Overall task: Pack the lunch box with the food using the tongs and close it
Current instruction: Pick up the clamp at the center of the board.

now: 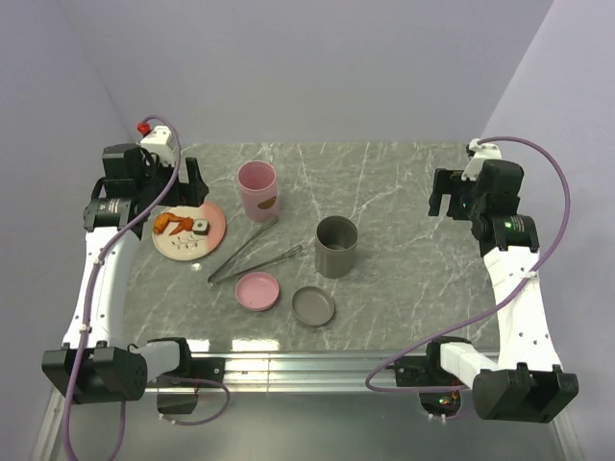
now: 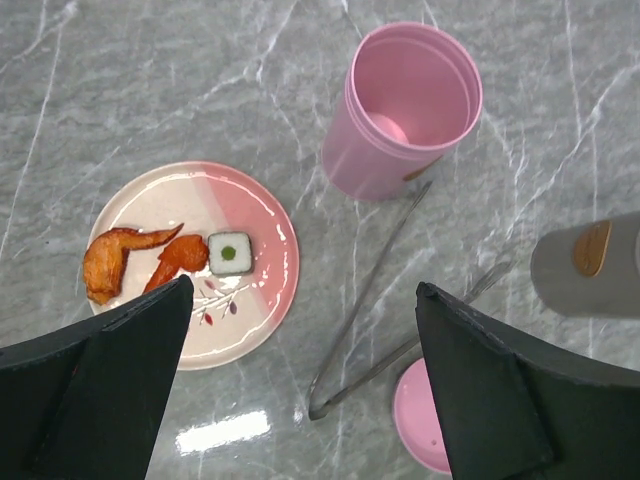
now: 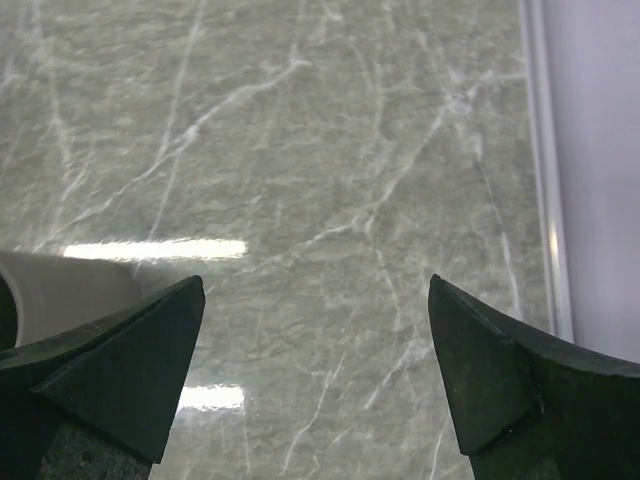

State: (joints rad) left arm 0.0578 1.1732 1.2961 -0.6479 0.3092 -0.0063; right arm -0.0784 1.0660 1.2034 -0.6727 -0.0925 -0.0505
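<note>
Nearest the arm bases, a grey lid (image 1: 313, 306) and a pink lid (image 1: 258, 290) lie flat on the marble table (image 1: 404, 182), just beside each other and apart from both containers.

Just beyond them lie the tongs (image 1: 240, 254). The joined end is close to the pink lid, and the two thin arms spread away toward the far right. Nothing grips them.

The open grey container (image 1: 336, 246) stands upright to the right of the tongs' tips.

To the left sits the pink plate (image 2: 250, 200). It carries the food: orange-red pieces (image 2: 130, 260) and, just beside them, a small dark-rimmed roll (image 2: 229, 252) with a green centre.

Farther back, the open pink container (image 1: 258, 189) stands upright, and one tong arm ends close to its base.

The left gripper (image 2: 303, 288) hangs above the plate's far-left side. Its claw is spread fully wide, with black fingers (image 2: 120, 380) framing the plate edge and the tongs from above. It holds and touches nothing.

On the far right, well apart from everything else, the right gripper (image 3: 316, 282) hovers over bare marble. Its claw is likewise released and spread wide, and it is empty. A pale rim shows at the right edge of its wrist view.
</note>
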